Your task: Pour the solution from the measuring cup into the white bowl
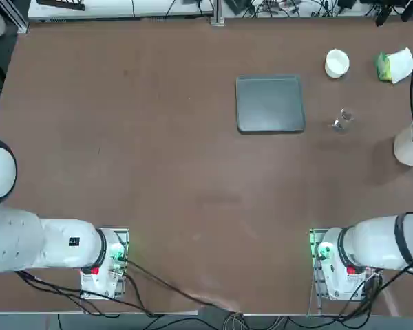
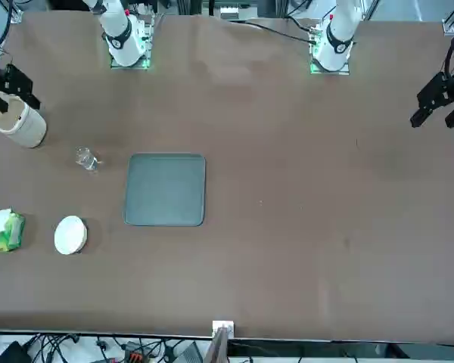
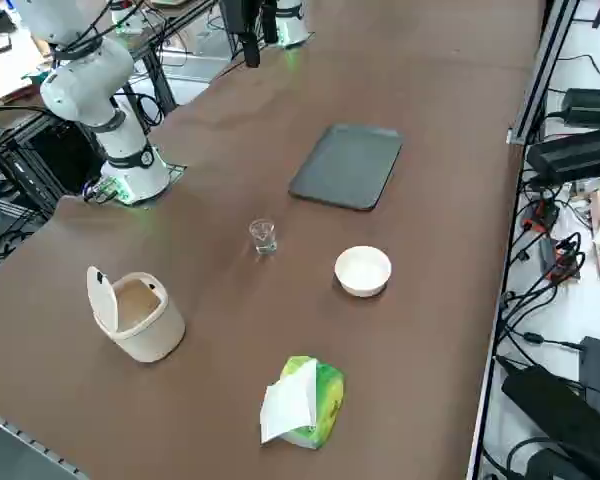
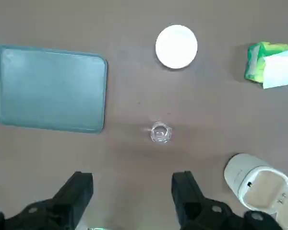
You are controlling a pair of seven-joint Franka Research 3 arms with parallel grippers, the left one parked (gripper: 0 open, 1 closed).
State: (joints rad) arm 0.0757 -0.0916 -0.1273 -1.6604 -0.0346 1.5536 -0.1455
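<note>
1. Although the right gripper (image 4: 132, 186) is raised over the bench (image 3: 430, 280), its fingers stand wide apart, with nothing gripped between them.

2. Item under inspection: the measuring cup (image 3: 263, 236), small, clear and colourless, standing upright on the bench in the right-hand part of its far half, as the robot faces it. The grey tray (image 3: 348, 165) is to its left; the white bowl (image 3: 363, 271) is nearer the far edge.

3. Handling, in my judgement: light, stiff-walled and slick, possibly brittle if it is glass. A firm squeeze could crack it or make it skid. Whether it holds any solution, I cannot tell from where I stand.

4. Recommended hold: opposite sides of the wall, around mid-height, pads level and pressure modest, leaving the rim free for pouring. A knock at the rim would likely tip it.

5. Position relative to the fingers: beyond the fingertips and well apart from both, off-centre towards the finger on the side of the lidded bin (image 4: 240, 175). The gripper would need to centre on it and descend before closing.
</note>
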